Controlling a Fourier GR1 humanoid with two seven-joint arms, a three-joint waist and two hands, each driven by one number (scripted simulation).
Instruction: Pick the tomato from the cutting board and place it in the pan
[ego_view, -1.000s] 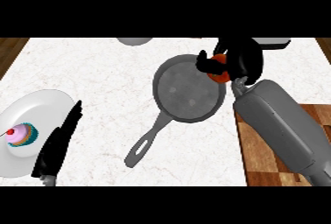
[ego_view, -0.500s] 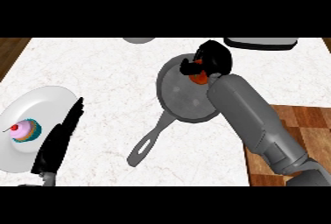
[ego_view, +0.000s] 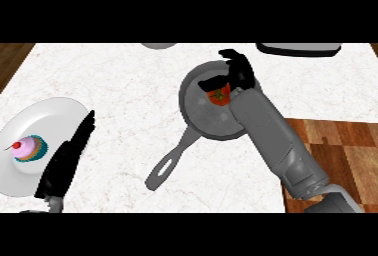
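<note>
Head view: the right robot hand (ego_view: 238, 75) hangs over the pan (ego_view: 207, 109), its fingers spread apart and straightish, the thumb beside the tomato (ego_view: 219, 95). The tomato lies inside the pan, under that hand. The left robot hand (ego_view: 68, 160) rests open left of the pan.

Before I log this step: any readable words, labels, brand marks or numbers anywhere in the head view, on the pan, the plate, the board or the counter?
None: no text, number or sign shows anywhere.
Grey metal frying pan: bare.
Red tomato under the right hand: unmarked.
White round plate with the pink-frosted cupcake: no print.
White marble counter: veining only.
</note>
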